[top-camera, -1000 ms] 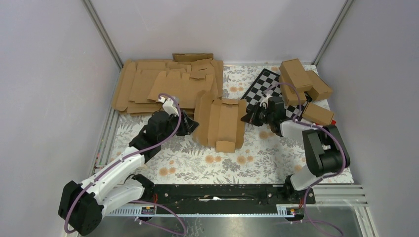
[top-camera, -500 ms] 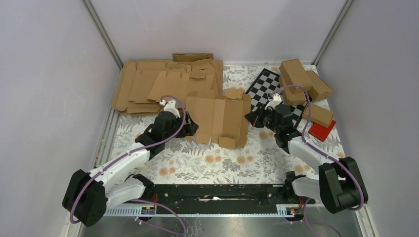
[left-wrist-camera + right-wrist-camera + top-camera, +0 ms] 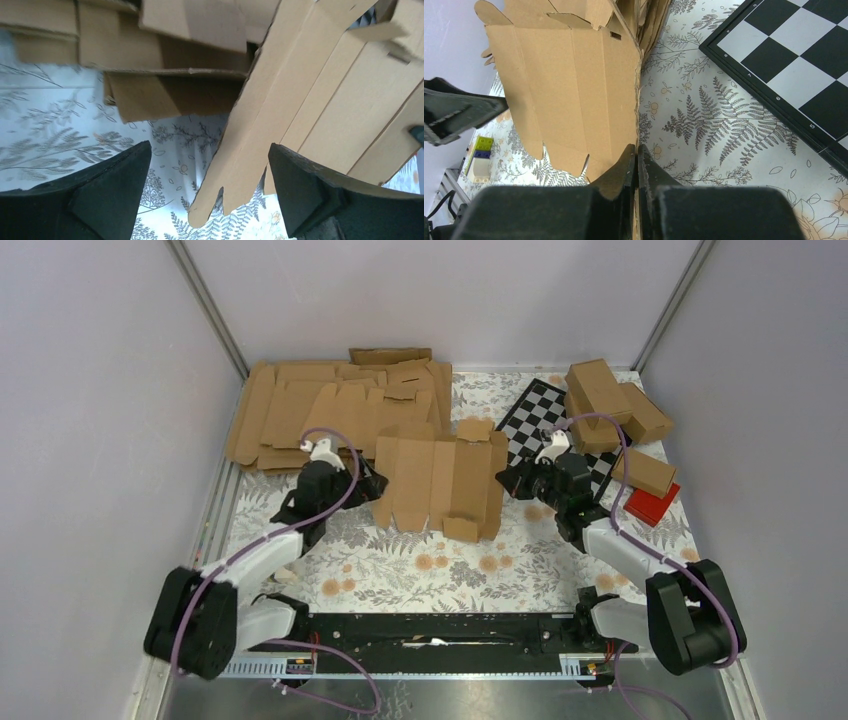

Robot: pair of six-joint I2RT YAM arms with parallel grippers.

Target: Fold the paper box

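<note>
1. Held up over the middle of the surface point(image 3: 400, 565), the box point(image 3: 440, 480) is spreading out as an unfolded, creased blank, with flaps showing at its near and far ends.
2. The right gripper point(image 3: 508, 480) is clamping the box's right edge. In the right wrist view its fingers point(image 3: 624, 170) are pressing together on the cardboard.
3. The left gripper point(image 3: 368, 488) is standing with its jaws wide apart, just beside the box's left edge. In the left wrist view a corner of the blank is hanging between the spread fingers point(image 3: 115, 190). Whether either finger is touching it cannot be told.
4. A heap of flat blanks point(image 3: 320, 415) is lying at the far left, just behind the box.
5. A chessboard point(image 3: 535, 415) is lying to the box's right, with folded cartons point(image 3: 605, 390) stacking at its far right side.
6. A red block point(image 3: 652, 506) is sitting under the nearest carton, well apart from the box.
</note>
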